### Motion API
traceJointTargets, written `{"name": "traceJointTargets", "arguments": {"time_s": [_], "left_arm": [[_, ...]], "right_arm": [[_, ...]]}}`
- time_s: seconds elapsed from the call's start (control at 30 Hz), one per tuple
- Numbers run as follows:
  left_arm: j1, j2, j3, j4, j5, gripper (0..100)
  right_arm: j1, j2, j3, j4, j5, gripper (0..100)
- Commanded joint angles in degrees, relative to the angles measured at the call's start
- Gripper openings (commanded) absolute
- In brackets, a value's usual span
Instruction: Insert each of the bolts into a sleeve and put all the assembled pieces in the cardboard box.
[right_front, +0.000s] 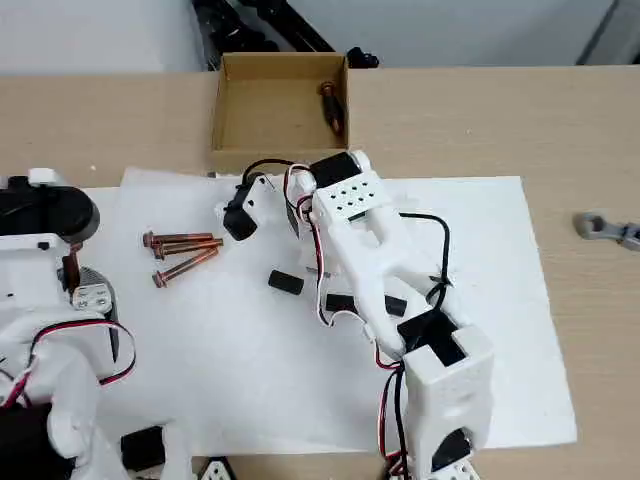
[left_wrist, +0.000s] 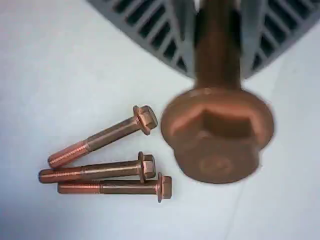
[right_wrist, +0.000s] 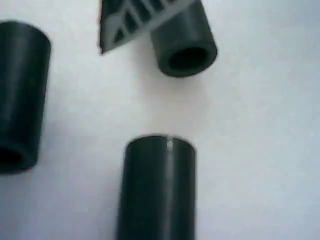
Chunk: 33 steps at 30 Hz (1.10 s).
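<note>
My left gripper (left_wrist: 217, 55) is shut on a copper bolt (left_wrist: 217, 135), its hex head hanging below the grey ribbed fingers. In the high view that gripper (right_front: 75, 275) is at the left over the white paper. Three loose bolts (right_front: 185, 250) lie side by side on the paper, right of it. My right gripper (right_front: 255, 205) hovers mid-table in front of the cardboard box (right_front: 232, 100). One of its fingers (right_wrist: 135, 22) overlaps a black sleeve (right_wrist: 185, 45); two more sleeves (right_wrist: 157, 185) lie nearby. A black sleeve (right_front: 285, 282) lies by the right arm. One assembled piece (right_front: 332, 105) lies in the box.
A white paper sheet (right_front: 200, 380) covers the middle of the wooden table. A metal wrench (right_front: 600, 228) lies on bare wood at the far right. The right arm's white links and cables stretch diagonally over the paper, partly covering two sleeves (right_front: 340, 302).
</note>
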<state>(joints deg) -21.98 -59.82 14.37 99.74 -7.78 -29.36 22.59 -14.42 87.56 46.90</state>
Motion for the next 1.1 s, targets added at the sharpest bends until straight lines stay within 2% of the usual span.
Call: {"name": "traceJointTargets", "arguments": {"time_s": [0.0,0.47,0.57,0.77,1.07], "left_arm": [[0.00,-0.70,-0.13,-0.62,0.62,1],[-0.18,-0.70,-0.13,-0.62,0.53,1],[-0.18,-0.44,-0.13,-0.62,0.53,1],[-0.18,-0.53,-0.13,-0.62,0.53,1],[-0.18,-0.70,-0.13,-0.62,0.53,1]], "right_arm": [[-0.04,0.13,-2.37,-0.75,-0.70,28.1],[-0.22,10.42,-2.46,-7.25,-3.60,28.0],[-0.04,11.21,-2.46,-7.25,-3.60,22.2],[-0.40,11.38,-2.46,-7.25,-3.60,1.4],[-0.04,8.84,-2.64,-6.64,-5.19,1.5]]}}
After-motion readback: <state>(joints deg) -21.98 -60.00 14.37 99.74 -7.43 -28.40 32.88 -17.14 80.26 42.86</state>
